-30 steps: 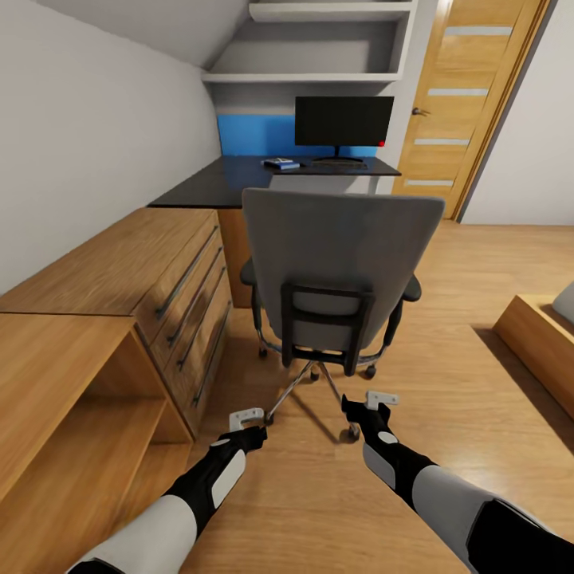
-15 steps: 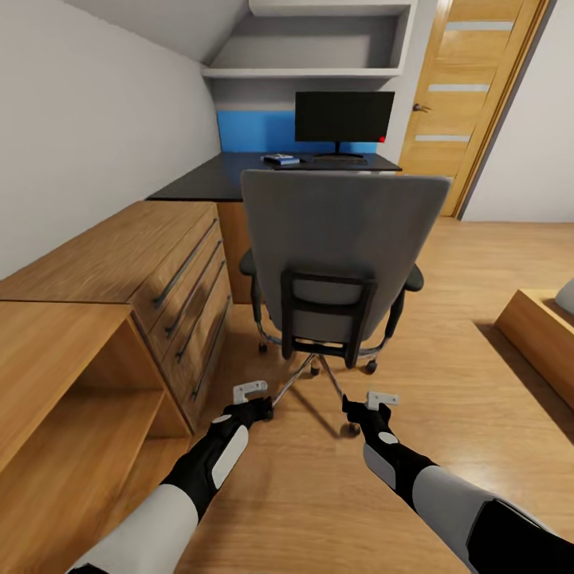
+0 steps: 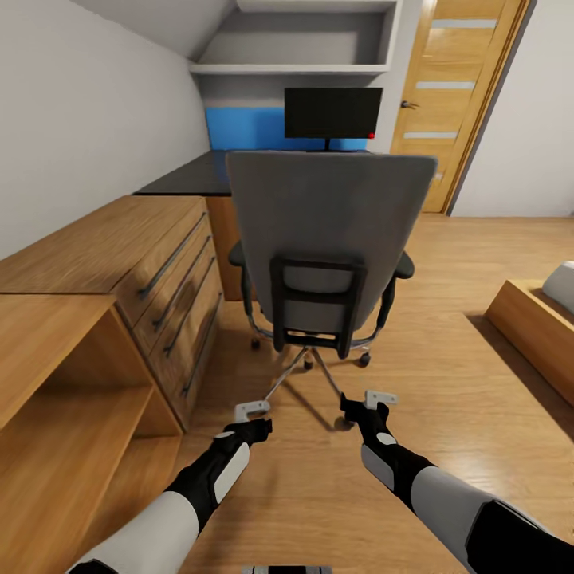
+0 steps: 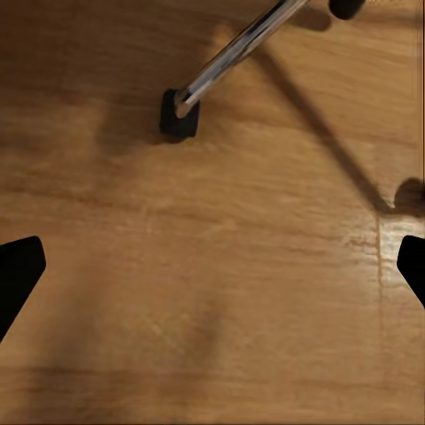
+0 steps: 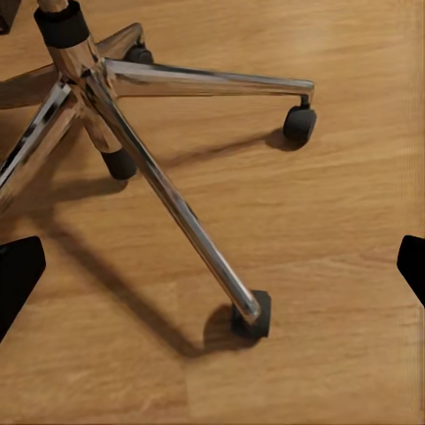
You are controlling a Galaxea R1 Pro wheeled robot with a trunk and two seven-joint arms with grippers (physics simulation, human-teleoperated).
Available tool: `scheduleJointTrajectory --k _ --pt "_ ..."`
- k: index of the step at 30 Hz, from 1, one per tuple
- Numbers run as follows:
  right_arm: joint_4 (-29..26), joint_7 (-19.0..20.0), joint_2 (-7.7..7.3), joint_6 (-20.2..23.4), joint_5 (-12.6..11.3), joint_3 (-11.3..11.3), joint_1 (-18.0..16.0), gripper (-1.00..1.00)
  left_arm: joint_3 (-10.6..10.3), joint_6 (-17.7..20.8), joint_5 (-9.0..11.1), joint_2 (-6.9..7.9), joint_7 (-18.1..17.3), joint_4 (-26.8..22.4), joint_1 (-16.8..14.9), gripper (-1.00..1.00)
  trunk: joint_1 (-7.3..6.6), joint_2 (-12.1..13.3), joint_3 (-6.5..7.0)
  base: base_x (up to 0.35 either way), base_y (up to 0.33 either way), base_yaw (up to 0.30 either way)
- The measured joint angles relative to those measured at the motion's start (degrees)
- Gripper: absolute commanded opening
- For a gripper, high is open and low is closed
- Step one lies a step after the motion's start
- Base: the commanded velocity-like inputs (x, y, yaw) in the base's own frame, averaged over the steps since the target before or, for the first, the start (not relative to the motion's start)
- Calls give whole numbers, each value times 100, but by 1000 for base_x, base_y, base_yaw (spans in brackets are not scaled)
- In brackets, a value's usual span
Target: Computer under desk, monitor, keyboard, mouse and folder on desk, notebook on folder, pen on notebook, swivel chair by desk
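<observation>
Closing in on the swivel chair [image 3: 328, 247] from behind

It stands before the desk [image 3: 185, 177], monitor [image 3: 332, 113] beyond; we should raise both low, spread, empty grippers, left [image 3: 249, 418] and right [image 3: 368, 403], and push its backrest squarely.

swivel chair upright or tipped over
Upright: the swivel chair has its backrest vertical and its chrome base flat, castors on the floor.

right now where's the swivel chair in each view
Head view: swivel chair at centre, its back toward the camera, between the robot and the desk.
Left wrist view: one chrome leg with its castor on the wood floor.
Right wrist view: the chrome star base, several legs and castors.
Shared landmark: the chrome star base on the wood floor.
</observation>
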Motion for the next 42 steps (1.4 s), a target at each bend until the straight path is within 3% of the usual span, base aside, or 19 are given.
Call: scheduleJointTrajectory --k 6,9,18,31,38,39,42 --pt "-3 4 10 -13 8 12 2 100 -1 -2 -2 0 0 -23 3 100 132 -241 -106 0 0 -31" --pt "-14 12 22 -19 11 23 7 100 1 -8 -2 0 0 -35 4 100 140 -246 -172 0 0 -4" --pt "-24 46 30 -48 44 26 16 100 5 -74 -2 0 -5 -171 4 100 140 -246 -172 0 0 -1" --pt "-30 54 24 -674 40 27 26 100 -3 -161 -4 0 1 -177 0 100 140 -246 -172 0 0 0" --pt "-31 53 29 -705 35 27 26 100 -3 -161 -7 0 1 -179 1 100 140 -246 -172 0 0 0" --pt "-29 33 102 -715 44 32 28 100 -4 -161 -6 0 1 -177 0 100 140 -246 -166 0 0 0" --pt "-27 26 126 -718 44 28 34 100 -3 -161 -7 0 1 -177 2 100 140 -246 -142 0 0 0"
